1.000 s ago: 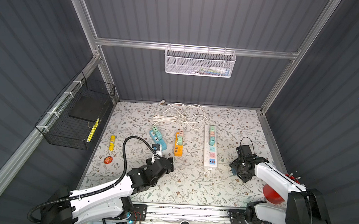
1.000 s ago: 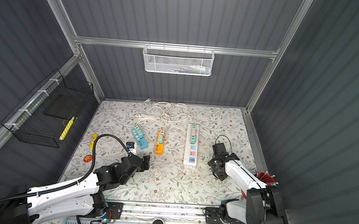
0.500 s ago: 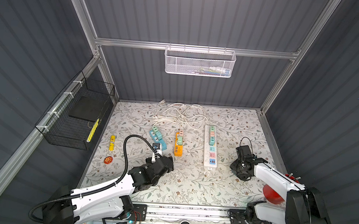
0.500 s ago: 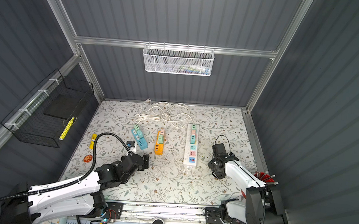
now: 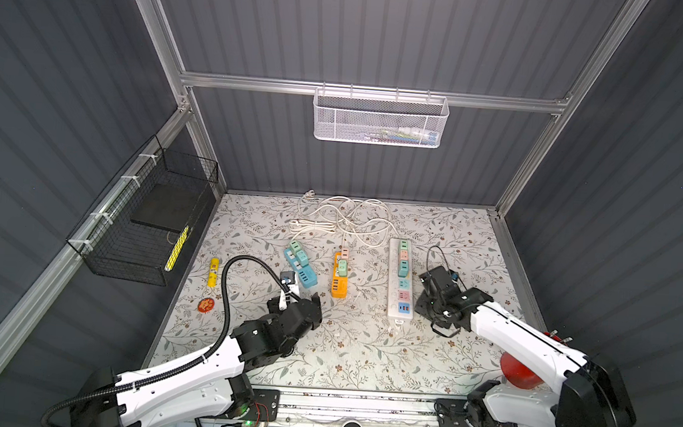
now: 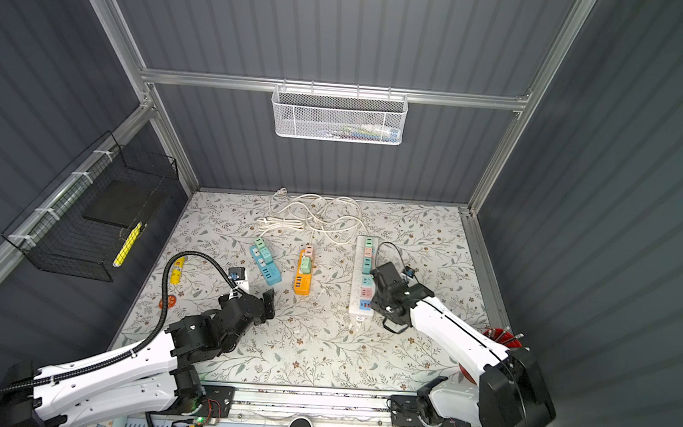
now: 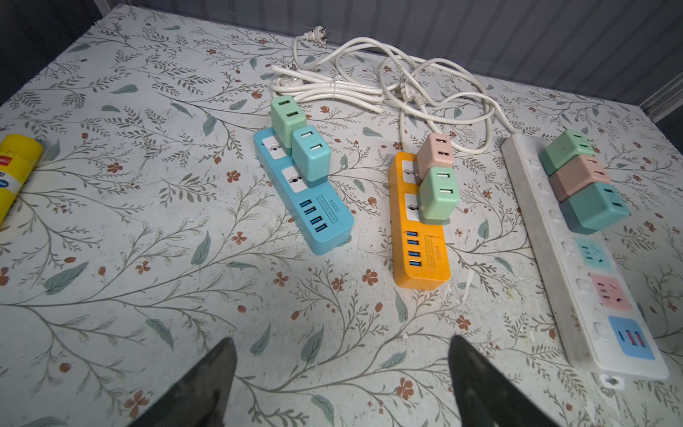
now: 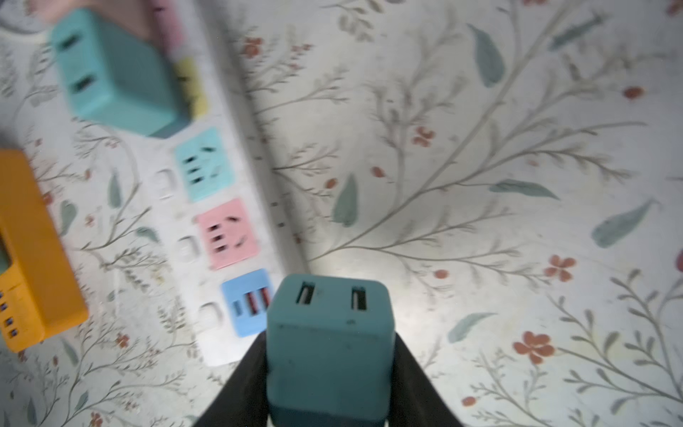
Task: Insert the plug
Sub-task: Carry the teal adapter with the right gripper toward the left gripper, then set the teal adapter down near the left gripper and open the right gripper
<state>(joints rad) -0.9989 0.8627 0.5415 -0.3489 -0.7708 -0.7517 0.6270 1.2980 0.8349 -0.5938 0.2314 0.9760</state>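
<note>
The right tool [image 8: 330,369] is closed on a dark teal plug [image 8: 329,318], gripping the cube by two opposite flat sides, its twin-slot face turned towards the wrist camera. The plug hangs just beside the end of the white power strip [image 7: 550,244], next to the strip's blue USB panel [image 8: 247,301]. A teal socket [image 8: 201,162] and a pink socket [image 8: 227,233] lie free further along. The prongs are hidden from every view.

The left tool [image 7: 342,351] stands wide and empty over the floral worktop [image 7: 155,281], short of the blue strip [image 7: 321,225] and the orange strip [image 7: 421,251], both already carrying chargers.

The plug looks small, light and rigid, a hard plastic block with smooth faces that could slide between the fingers under a push. A hold low on the flat sides, as here, seems the soundest. The strip itself appears light enough to shift when the prongs meet the socket, so it may need steadying.
</note>
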